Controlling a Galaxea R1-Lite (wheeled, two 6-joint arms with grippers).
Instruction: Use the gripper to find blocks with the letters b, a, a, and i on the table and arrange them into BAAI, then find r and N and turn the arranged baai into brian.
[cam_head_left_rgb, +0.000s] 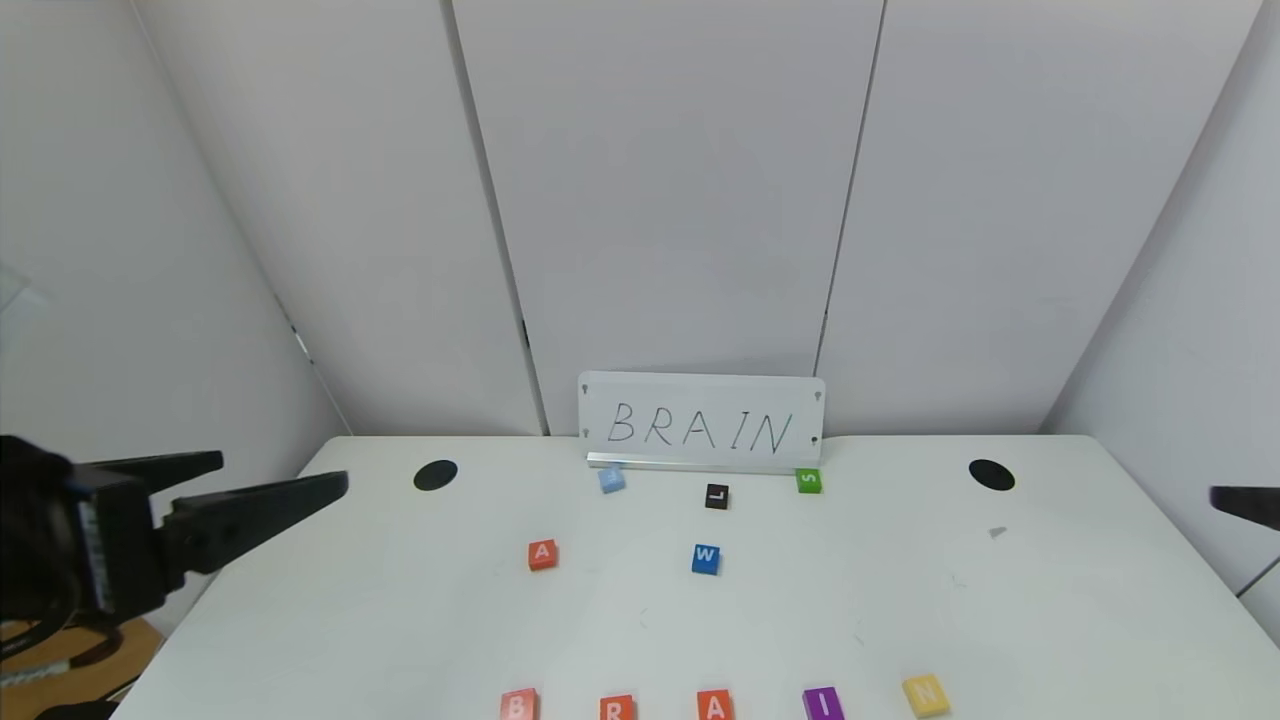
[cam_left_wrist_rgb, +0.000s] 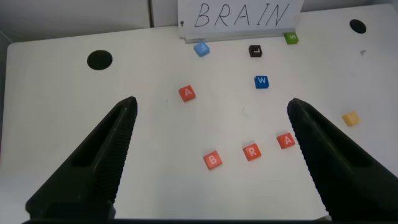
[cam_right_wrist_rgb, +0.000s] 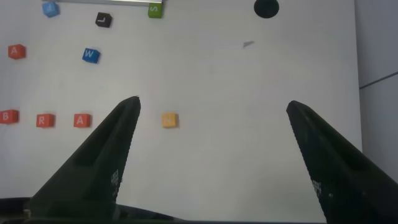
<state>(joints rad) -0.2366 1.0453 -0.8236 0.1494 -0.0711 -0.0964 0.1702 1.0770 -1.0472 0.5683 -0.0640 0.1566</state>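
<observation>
Along the front edge of the white table (cam_head_left_rgb: 400, 620) lies a row of blocks: orange-red B (cam_head_left_rgb: 517, 704), orange-red r (cam_head_left_rgb: 616, 708), orange-red A (cam_head_left_rgb: 714, 705), purple I (cam_head_left_rgb: 822, 703) and yellow N (cam_head_left_rgb: 926, 694). A second orange-red A (cam_head_left_rgb: 542, 554) lies alone farther back on the left. My left gripper (cam_head_left_rgb: 285, 475) hangs open and empty above the table's left edge. In its wrist view (cam_left_wrist_rgb: 212, 101) B (cam_left_wrist_rgb: 212, 160), r (cam_left_wrist_rgb: 251, 151), A (cam_left_wrist_rgb: 285, 140) and N (cam_left_wrist_rgb: 351, 118) show, and I is hidden. My right gripper (cam_right_wrist_rgb: 212, 102) is open and empty; N (cam_right_wrist_rgb: 169, 120) lies below it.
A white sign reading BRAIN (cam_head_left_rgb: 700, 425) stands at the back. Near it lie a light blue block (cam_head_left_rgb: 611, 479), a black L (cam_head_left_rgb: 716, 496), a green S (cam_head_left_rgb: 808, 481) and a blue W (cam_head_left_rgb: 705, 559). Two black holes (cam_head_left_rgb: 435, 475) (cam_head_left_rgb: 991, 475) sit in the tabletop.
</observation>
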